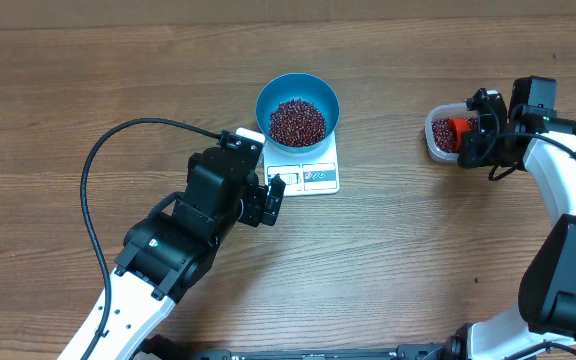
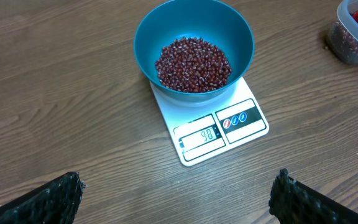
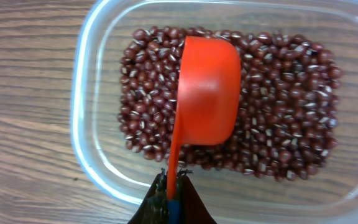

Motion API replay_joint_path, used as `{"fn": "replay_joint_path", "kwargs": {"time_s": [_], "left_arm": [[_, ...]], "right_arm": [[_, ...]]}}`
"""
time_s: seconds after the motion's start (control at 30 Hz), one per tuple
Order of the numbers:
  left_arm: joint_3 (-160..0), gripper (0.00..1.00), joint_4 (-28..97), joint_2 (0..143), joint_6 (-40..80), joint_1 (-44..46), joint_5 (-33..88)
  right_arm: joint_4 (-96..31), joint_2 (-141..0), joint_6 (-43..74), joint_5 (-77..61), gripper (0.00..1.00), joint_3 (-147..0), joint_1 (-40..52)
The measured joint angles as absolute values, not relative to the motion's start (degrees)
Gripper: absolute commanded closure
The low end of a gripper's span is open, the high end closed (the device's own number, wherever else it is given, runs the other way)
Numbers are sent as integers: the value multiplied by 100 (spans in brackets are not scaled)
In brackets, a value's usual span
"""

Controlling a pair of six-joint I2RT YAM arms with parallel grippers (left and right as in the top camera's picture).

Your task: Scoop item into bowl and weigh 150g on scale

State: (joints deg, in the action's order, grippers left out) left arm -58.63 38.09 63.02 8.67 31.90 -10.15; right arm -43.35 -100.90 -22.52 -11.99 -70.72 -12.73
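- Nearest, the left arm reaches in from the table's front edge. A black cable [image 1: 88,190] loops off to its left over the wooden table [image 2: 55,93].
- At its end, the left gripper [image 2: 176,199] hangs over bare wood just in front of the scale, its two fingers spread wide with nothing between them.
- Next comes the white scale [image 2: 222,134], lying flat. Its display faces the gripper and reads 98, with three small round buttons beside it.
- On the scale's far half sits the blue bowl [image 2: 241,37], upright. A mound of red beans [image 2: 193,64] covers its bottom and stops well short of the rim.
- Farther off to the right, well apart from the scale, a clear plastic container [image 3: 86,93] rests on the table, its floor mostly covered with more of the beans.
- Over it, the right gripper [image 3: 169,202] is pressed together on the thin handle of the orange-red scoop [image 3: 208,93], pinching it near the end.
- The scoop's cup lies inside the container, on top of the beans near the middle. It seems to be turned mouth down, though the wrist view does not settle that.
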Motion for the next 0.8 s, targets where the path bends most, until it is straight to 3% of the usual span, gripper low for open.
{"fn": "replay_joint_path", "kwargs": {"time_s": [0.8], "left_arm": [[-5863,0,3809,6305,867,3190,-1015]], "right_arm": [[-4501,-10147,-2171,-2189,96,-7070,-1278]]}}
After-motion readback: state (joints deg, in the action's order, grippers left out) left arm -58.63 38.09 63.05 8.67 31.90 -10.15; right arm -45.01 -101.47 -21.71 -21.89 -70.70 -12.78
